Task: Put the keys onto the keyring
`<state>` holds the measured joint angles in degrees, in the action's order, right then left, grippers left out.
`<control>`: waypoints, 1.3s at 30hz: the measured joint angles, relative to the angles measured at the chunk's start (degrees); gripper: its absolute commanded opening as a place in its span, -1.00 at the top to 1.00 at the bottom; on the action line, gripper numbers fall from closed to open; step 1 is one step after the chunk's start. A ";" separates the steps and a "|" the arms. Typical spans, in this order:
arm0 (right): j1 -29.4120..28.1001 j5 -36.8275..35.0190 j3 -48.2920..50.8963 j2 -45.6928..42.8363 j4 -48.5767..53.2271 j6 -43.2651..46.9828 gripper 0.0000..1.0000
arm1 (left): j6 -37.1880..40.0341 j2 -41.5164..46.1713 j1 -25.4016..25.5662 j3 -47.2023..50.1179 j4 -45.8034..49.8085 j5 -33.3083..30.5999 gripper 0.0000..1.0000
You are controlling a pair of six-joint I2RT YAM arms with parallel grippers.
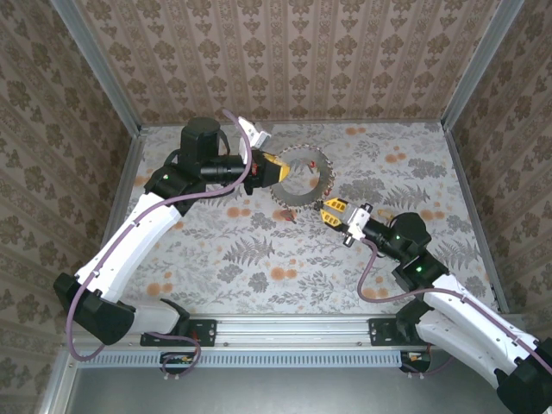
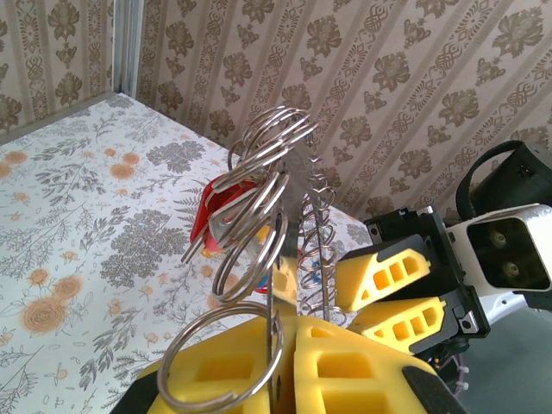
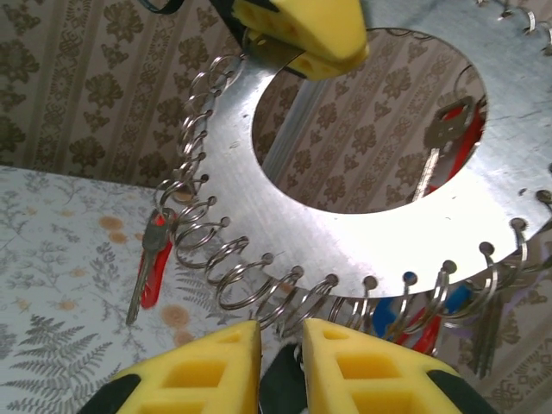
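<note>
The keyring [image 1: 323, 178] is a flat silver disc with a big hole and many split rings round its rim. My left gripper [image 1: 278, 168] is shut on its far-left edge and holds it up off the table. In the left wrist view the plate [image 2: 270, 328] stands edge-on between the shut yellow fingers [image 2: 345, 371]. Keys with red tags [image 3: 148, 267] and a blue tag [image 3: 457, 297] hang from the rings. My right gripper [image 3: 280, 332] sits just under the lower rim [image 3: 388, 224]. Something dark shows in the narrow gap between its fingers.
The floral table [image 1: 259, 259] is walled by patterned panels on three sides. A metal rail [image 1: 285, 328] runs along the near edge between the arm bases. The right gripper [image 2: 349, 308] shows close beside the disc in the left wrist view.
</note>
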<state>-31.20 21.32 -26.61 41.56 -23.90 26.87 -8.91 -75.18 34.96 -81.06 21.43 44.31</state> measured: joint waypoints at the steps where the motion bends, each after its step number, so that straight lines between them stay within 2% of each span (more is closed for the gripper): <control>1: 0.00 0.35 0.00 0.00 0.17 0.00 0.61 | 0.00 0.00 0.00 0.00 0.00 -0.07 1.00; 16: -0.63 2.95 -0.66 1.86 -0.33 0.02 0.48 | 0.00 0.00 0.66 -0.83 0.07 -0.70 1.00; 27: -1.11 -0.42 -0.63 3.19 -4.50 0.07 0.48 | -0.02 -0.15 1.03 -1.33 0.07 -0.66 1.00; 39: -1.11 -2.75 0.50 3.56 -5.68 0.68 0.66 | -0.02 -0.98 1.03 -1.88 0.07 -0.57 1.00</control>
<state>-32.32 18.57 -26.11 45.12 -29.58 27.55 -8.93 -76.16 35.99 -82.94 21.50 43.75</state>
